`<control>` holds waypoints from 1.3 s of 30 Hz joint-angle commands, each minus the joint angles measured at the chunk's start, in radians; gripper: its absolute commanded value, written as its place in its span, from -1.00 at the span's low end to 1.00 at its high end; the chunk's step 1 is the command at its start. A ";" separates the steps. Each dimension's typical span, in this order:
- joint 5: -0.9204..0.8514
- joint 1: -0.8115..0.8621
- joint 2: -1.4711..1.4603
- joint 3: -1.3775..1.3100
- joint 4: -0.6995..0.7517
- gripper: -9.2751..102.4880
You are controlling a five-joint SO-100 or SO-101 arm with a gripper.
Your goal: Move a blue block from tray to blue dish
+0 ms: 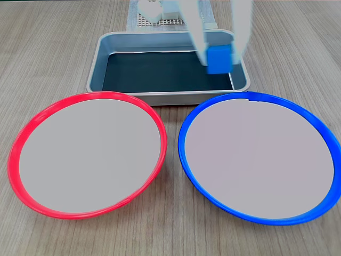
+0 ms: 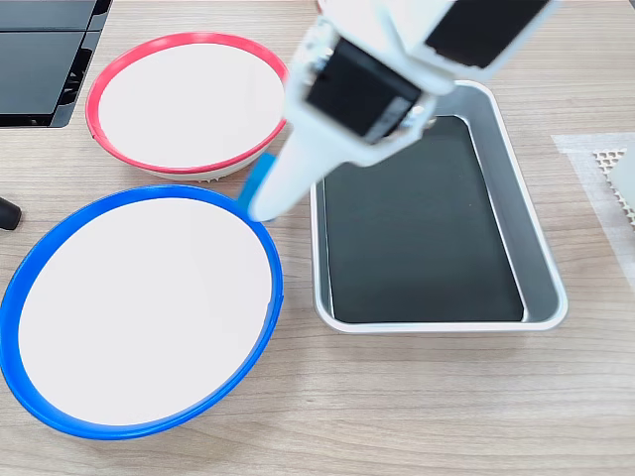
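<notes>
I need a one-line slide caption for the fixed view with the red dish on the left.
Gripper holding the blue block above the tray, behind the blue dish.

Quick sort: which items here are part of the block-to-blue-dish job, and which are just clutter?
Job:
- blue block, held in the gripper
- tray
- blue dish

Clutter:
- red dish
- white mesh mat
- black device at the table edge

In a fixed view the gripper [image 1: 218,53] is motion-blurred — its fingers pale streaks cut off by the top edge. In another, the arm hides most of the blue block [image 2: 257,185] (a sliver shows) and part of the tray [image 2: 542,268].
</notes>
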 commanded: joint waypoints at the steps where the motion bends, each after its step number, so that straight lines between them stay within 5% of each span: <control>1: 0.275 -0.026 -0.140 -0.179 -0.110 -0.84; 11: 0.236 -0.048 -0.497 -0.299 -0.295 -0.74; 16: 0.181 -0.032 -0.518 -0.282 -0.356 -0.28; 19: 0.179 -0.023 -0.497 -0.276 -0.393 -0.17; 22: 0.238 -0.008 -0.430 -0.250 -0.460 -0.40; 24: 0.327 0.012 -0.311 -0.186 -0.546 -0.84; 30: 0.718 0.130 0.152 0.114 -0.759 -0.85; 39: 1.160 0.270 0.946 0.715 -0.374 -0.83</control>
